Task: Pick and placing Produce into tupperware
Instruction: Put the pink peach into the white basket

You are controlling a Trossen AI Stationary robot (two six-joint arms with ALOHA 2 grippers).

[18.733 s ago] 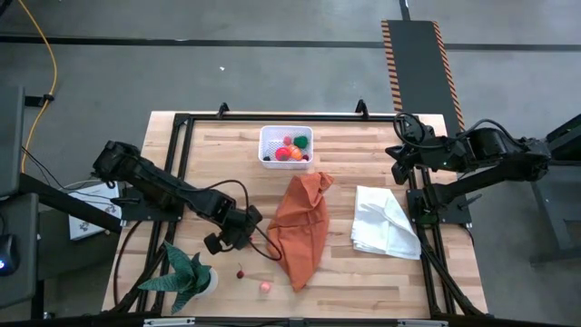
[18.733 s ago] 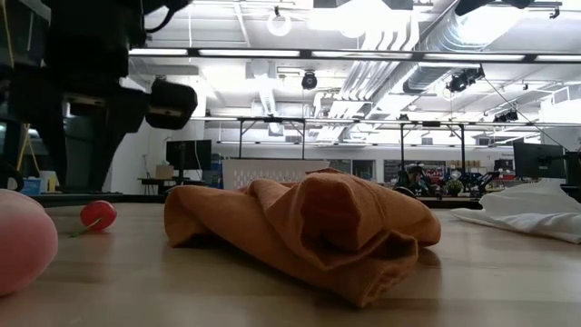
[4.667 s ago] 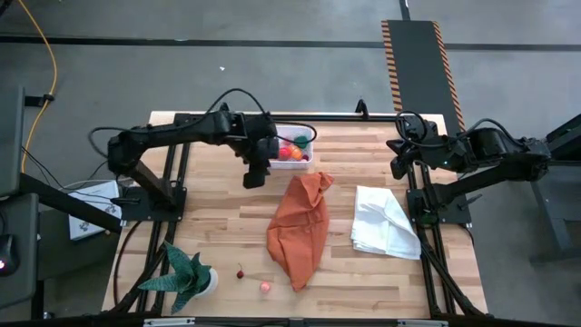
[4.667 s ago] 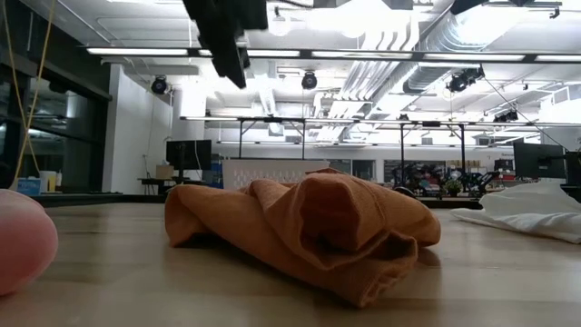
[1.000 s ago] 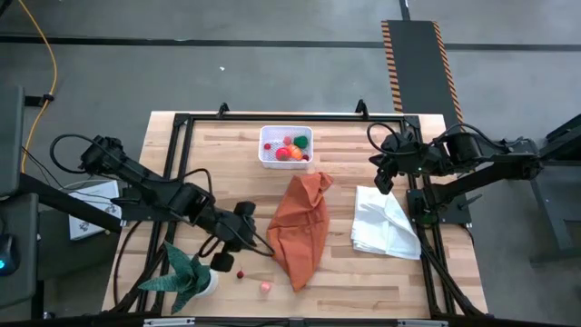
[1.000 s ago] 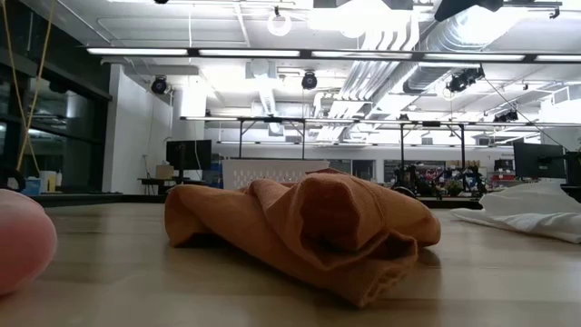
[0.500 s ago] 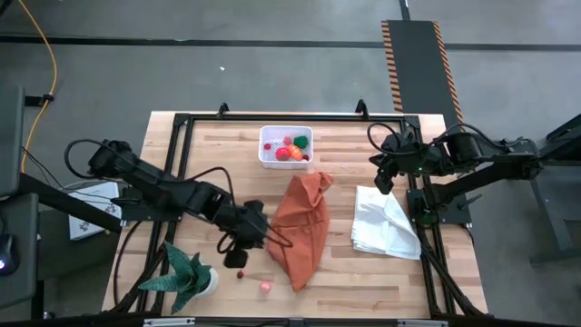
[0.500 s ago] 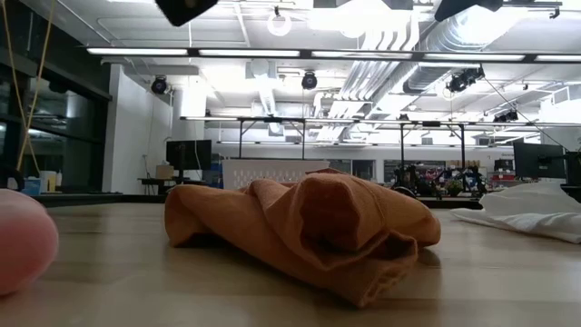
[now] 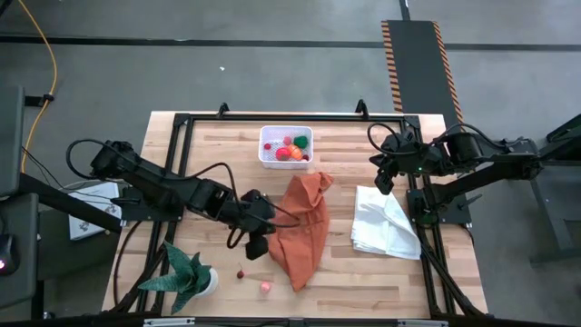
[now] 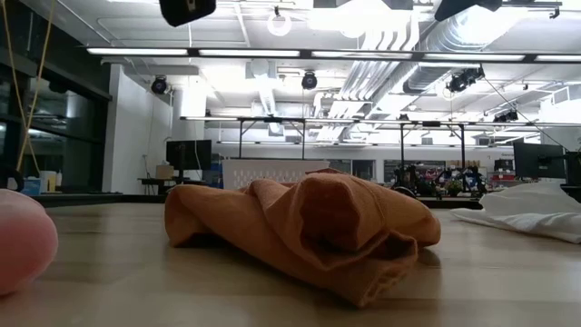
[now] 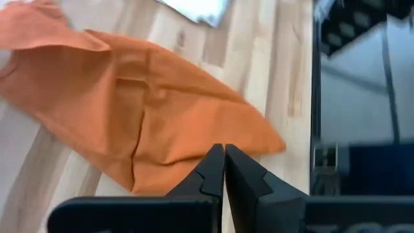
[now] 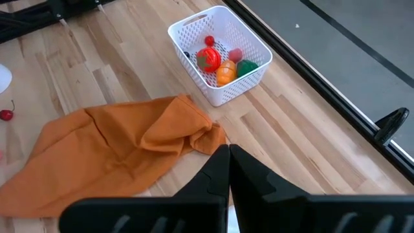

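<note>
The white tupperware (image 9: 286, 145) stands at the table's far middle and holds red, orange, green and pink produce (image 12: 220, 59). A dark red cherry (image 9: 241, 272) and a pink piece (image 9: 265, 287) lie loose on the wood near the front edge. In the low view the pink piece (image 10: 23, 241) fills the left edge. My left gripper (image 9: 257, 247) hangs shut and holds nothing, above the left edge of the orange cloth (image 9: 304, 227). In its wrist view its gripper (image 11: 224, 162) points at that cloth (image 11: 149, 110). My right gripper (image 9: 379, 184) waits shut at the table's right, above the white cloth (image 9: 386, 222).
A green spiky potted plant (image 9: 186, 277) stands at the front left corner, close to the cherry. The crumpled orange cloth lies in the table's middle and the white cloth on its right. Black frame rails (image 9: 177, 154) run along the left, right and far sides.
My left gripper has moved from beside the potted plant toward the table's right, and now hangs over the orange cloth's left edge. Its wrist has rolled on the way. The cherry and the pink piece lie where they were.
</note>
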